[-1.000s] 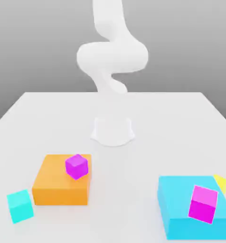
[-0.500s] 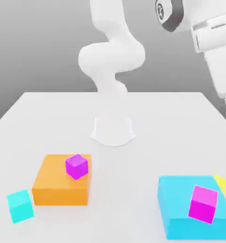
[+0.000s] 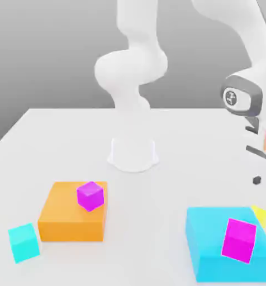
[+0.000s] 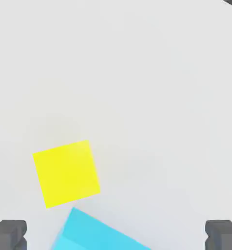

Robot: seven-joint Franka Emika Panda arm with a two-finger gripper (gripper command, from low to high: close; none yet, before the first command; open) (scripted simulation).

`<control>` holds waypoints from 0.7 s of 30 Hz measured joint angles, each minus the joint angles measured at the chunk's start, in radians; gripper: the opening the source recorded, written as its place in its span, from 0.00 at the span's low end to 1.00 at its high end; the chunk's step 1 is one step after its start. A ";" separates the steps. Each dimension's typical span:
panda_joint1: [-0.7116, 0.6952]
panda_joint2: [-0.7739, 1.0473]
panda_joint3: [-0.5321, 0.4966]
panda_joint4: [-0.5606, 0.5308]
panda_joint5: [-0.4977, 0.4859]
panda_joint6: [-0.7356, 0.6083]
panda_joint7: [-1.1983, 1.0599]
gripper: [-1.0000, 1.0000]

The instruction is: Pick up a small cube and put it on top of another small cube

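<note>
The white robot arm's hand (image 4: 116,234), fingers spread wide and empty, hovers above the small matte yellow cube (image 4: 66,173), approach step under way. The cube rests on the smooth white surface (image 3: 174,139), just off the big cyan block (image 3: 230,246) at its two o'clock corner; descent and centring come next, before stacking on the hot-pink cube (image 3: 239,240).

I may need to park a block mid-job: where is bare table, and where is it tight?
Bare: between the orange block and the big cyan block, and around the robot base. Tight: the yellow cube sits very close to the big cyan block, which carries the pink cube.
</note>
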 joint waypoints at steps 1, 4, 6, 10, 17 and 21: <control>0.010 0.024 0.000 -0.004 -0.028 0.015 -0.012 0.50; 0.023 0.123 -0.005 0.009 -0.056 0.092 -0.021 0.50; 0.024 0.197 -0.004 0.022 -0.054 0.149 -0.025 0.50; 0.023 0.225 -0.003 0.028 -0.053 0.170 -0.026 0.00; 0.026 0.136 -0.006 0.010 -0.057 0.099 -0.024 0.00; 0.040 0.039 -0.010 0.021 -0.069 -0.025 0.010 0.00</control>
